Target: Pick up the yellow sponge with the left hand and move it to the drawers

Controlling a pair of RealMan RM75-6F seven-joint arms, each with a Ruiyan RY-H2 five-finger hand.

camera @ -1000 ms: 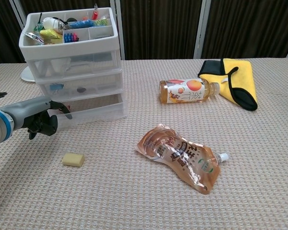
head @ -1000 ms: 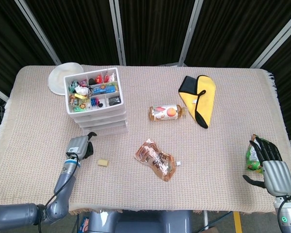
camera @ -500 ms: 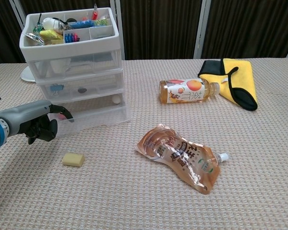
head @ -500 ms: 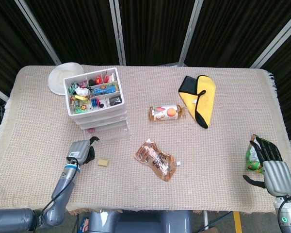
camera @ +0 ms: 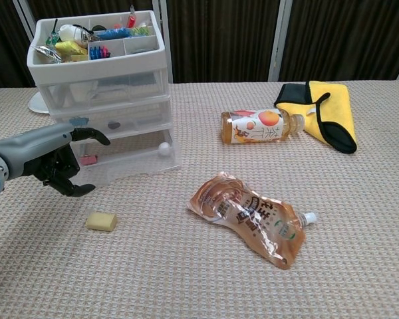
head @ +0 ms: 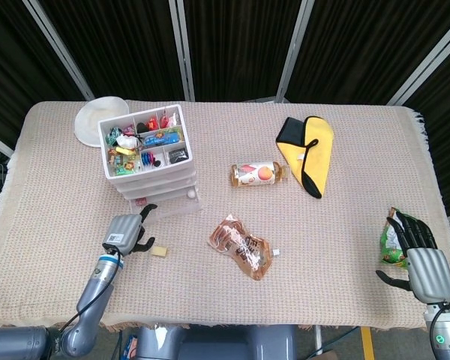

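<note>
The small yellow sponge (head: 160, 251) (camera: 102, 221) lies on the woven cloth in front of the drawers. The white drawer unit (head: 146, 159) (camera: 100, 80) stands at the back left, its top tray full of small items. Its bottom drawer (head: 169, 202) (camera: 130, 159) is pulled out, with a pink thing and a white ball inside. My left hand (head: 127, 230) (camera: 53, 163) hovers at the drawer's front left corner, fingers spread, holding nothing, just up and left of the sponge. My right hand (head: 422, 259) hovers open at the table's right edge.
A brown drink pouch (head: 241, 247) (camera: 249, 216) lies mid-table, right of the sponge. Behind it are a tea bottle (head: 256, 174) (camera: 259, 126) on its side and a yellow-black cloth (head: 309, 150) (camera: 326, 109). A white plate (head: 96, 117) sits behind the drawers. A green packet (head: 392, 241) is beside my right hand.
The bottom drawer has slid out toward me as my left hand drew back. The left hand's fingers have then spread apart. The right hand has not moved.
</note>
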